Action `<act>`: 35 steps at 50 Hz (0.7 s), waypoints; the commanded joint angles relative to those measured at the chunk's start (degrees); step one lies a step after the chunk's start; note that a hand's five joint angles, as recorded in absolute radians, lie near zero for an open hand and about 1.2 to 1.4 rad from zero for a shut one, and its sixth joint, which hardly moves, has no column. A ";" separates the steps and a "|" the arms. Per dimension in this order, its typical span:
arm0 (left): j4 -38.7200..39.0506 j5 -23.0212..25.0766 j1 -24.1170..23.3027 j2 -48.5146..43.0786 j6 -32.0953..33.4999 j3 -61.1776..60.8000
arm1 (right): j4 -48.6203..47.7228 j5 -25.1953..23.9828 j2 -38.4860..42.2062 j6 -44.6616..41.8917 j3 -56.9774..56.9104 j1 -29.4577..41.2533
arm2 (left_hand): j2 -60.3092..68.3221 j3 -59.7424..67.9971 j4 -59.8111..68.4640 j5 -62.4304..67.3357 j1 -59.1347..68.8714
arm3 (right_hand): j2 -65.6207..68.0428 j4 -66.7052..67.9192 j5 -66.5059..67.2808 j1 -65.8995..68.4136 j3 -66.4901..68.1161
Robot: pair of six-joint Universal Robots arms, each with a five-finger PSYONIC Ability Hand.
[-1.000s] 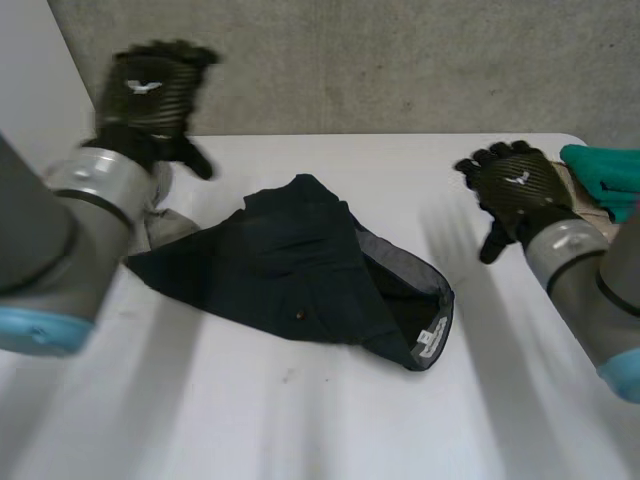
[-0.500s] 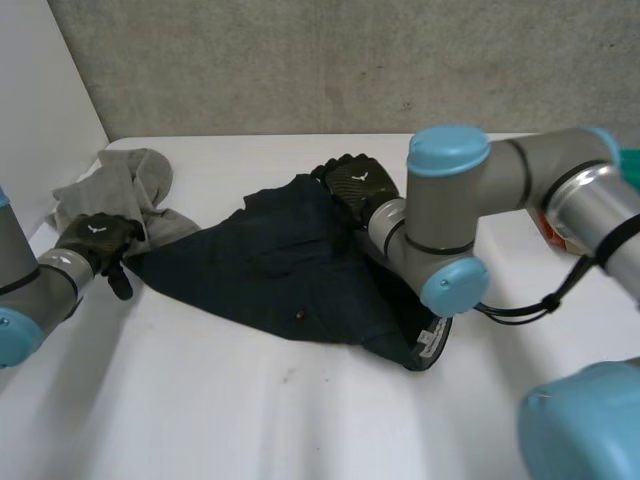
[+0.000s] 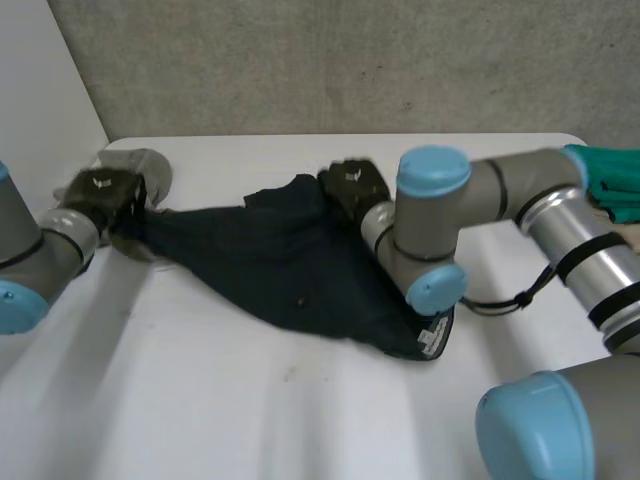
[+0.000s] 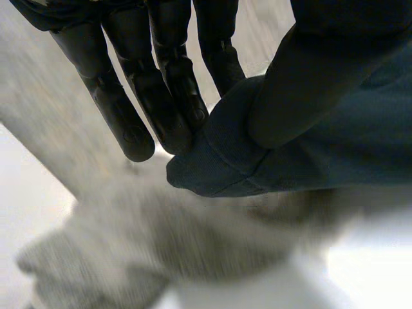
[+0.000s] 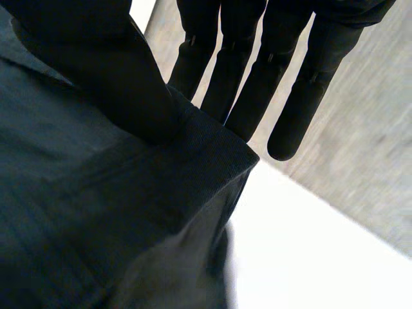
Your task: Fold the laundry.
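A dark navy garment (image 3: 290, 270) lies spread on the white table (image 3: 200, 400), its white label (image 3: 428, 340) at the near right end. My left hand (image 3: 100, 195) is at the garment's left corner. In the left wrist view its thumb presses the hemmed corner (image 4: 219, 161) against straight fingers (image 4: 161, 96), a pinch. My right hand (image 3: 355, 185) is at the garment's far corner. The right wrist view shows its thumb pinning the hem (image 5: 212, 148) against its fingers (image 5: 283, 71).
A grey cloth (image 3: 150, 165) lies bunched at the far left by my left hand, and under it (image 4: 161, 244) in the left wrist view. A teal cloth (image 3: 610, 175) sits at the table's right edge. A grey wall runs behind the table.
Both hands have closed on the garment. My left hand came down to the garment's left corner. The right arm moved left and down to the far corner.
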 commanded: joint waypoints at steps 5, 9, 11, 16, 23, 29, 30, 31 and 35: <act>0.42 0.46 -3.32 20.00 -8.06 -3.97 | 3.48 0.78 -25.50 -12.32 10.24 -0.58 | 11.81 12.12 11.49 13.63 13.13 | 13.30 11.63 14.43 17.60 13.09; 0.42 0.82 -4.11 26.69 -10.00 -5.99 | 6.30 0.87 -35.43 -16.10 16.22 -0.93 | 11.81 12.12 11.49 13.63 13.13 | 13.30 11.63 14.43 17.60 13.09; 0.42 0.91 -4.29 29.25 -10.62 -6.96 | 7.44 0.95 -38.77 -17.16 18.33 -1.90 | 11.81 12.12 11.49 13.63 13.13 | 13.30 11.63 14.43 17.60 13.09; 0.42 1.60 -6.13 35.31 -11.85 -10.65 | 14.01 1.66 -48.26 -20.40 25.00 -5.32 | 11.81 12.12 11.49 13.63 13.13 | 13.30 11.63 14.43 17.60 13.09; 1.39 4.50 -8.24 35.24 -11.41 -15.48 | 24.31 1.22 -52.76 -25.85 34.22 -8.49 | 11.81 12.12 11.49 13.63 13.13 | 13.30 11.63 14.43 17.60 13.09; 5.25 4.51 -11.58 25.32 -11.24 -14.27 | 23.97 1.22 -50.14 -27.89 39.43 -10.16 | 11.81 12.12 11.49 13.63 13.13 | 13.30 11.63 14.43 17.60 13.09; 6.04 4.42 -12.37 23.65 -11.15 -13.48 | 22.92 1.31 -47.26 -27.45 38.91 -10.42 | 11.81 12.12 11.49 13.63 13.13 | 13.30 11.63 14.43 17.60 13.09; 7.53 4.16 -13.95 20.33 -11.06 -10.95 | 22.13 1.48 -45.57 -27.36 38.29 -10.51 | 11.81 12.12 11.49 13.63 13.13 | 13.30 11.63 14.43 17.60 13.09; 10.96 3.37 -16.76 12.24 -8.96 -1.47 | 15.20 2.45 -38.28 -25.70 31.36 -10.43 | 11.81 12.12 11.49 13.63 13.13 | 13.30 11.63 14.43 17.60 13.09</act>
